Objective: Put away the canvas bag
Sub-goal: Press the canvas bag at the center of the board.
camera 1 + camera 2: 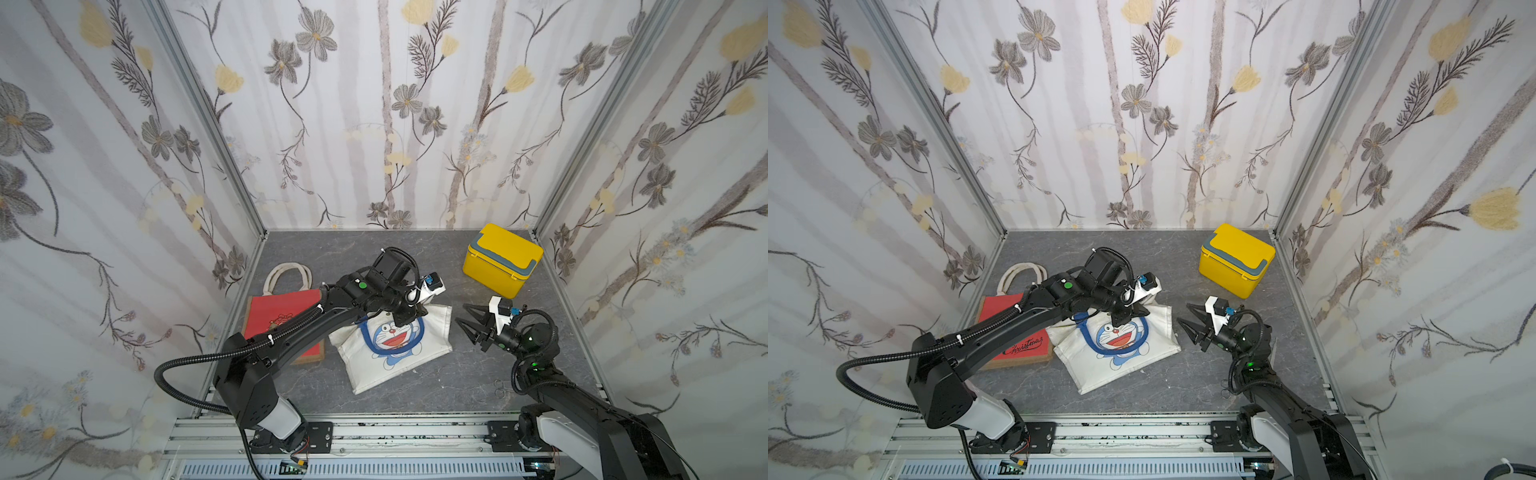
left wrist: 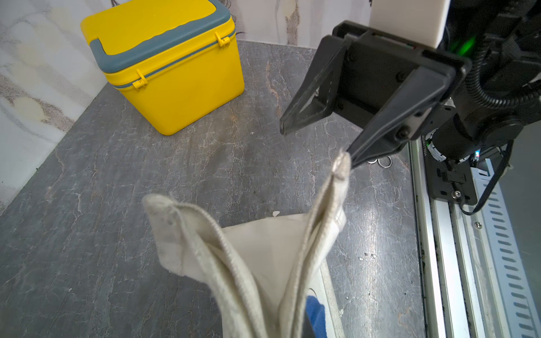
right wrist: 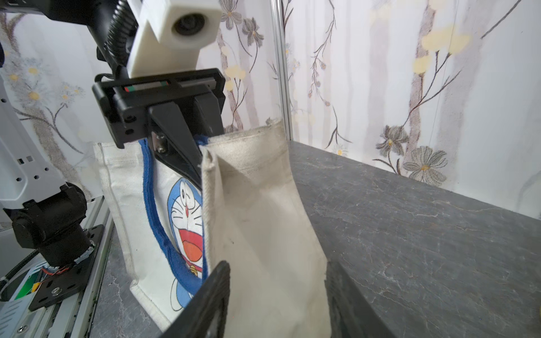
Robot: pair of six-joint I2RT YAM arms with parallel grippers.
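A white canvas bag [image 1: 395, 349] printed with a blue cartoon cat lies near the middle of a grey stone-look table [image 1: 457, 386], its mouth toward the back wall. A red bag [image 1: 286, 309] lies just beside it on the robot's left, and a closed yellow box [image 1: 500, 259] stands well apart in the far right corner. The left gripper [image 1: 407, 318] reaches in from above and is clenched on the bag's top rim next to the blue handle [image 3: 149, 187]. In the left wrist view the pinched cloth bunches up out of the grip and the rim stands lifted off the table. The right gripper [image 1: 460, 312] hangs just beside the bag's right edge, its fingers [image 2: 389, 128] spread well apart and holding nothing. One fingertip looks to be touching the raised corner of the rim, though the angle makes that hard to confirm. The step in hand appears to be taking a second hold on the rim. To do it well, the right gripper should move in until the raised corner sits fully between its fingers. It should catch both layers of cloth rather than the loose side fold alone. It should then close level with the left grip, so the bag hangs flat and does not twist when lifted.
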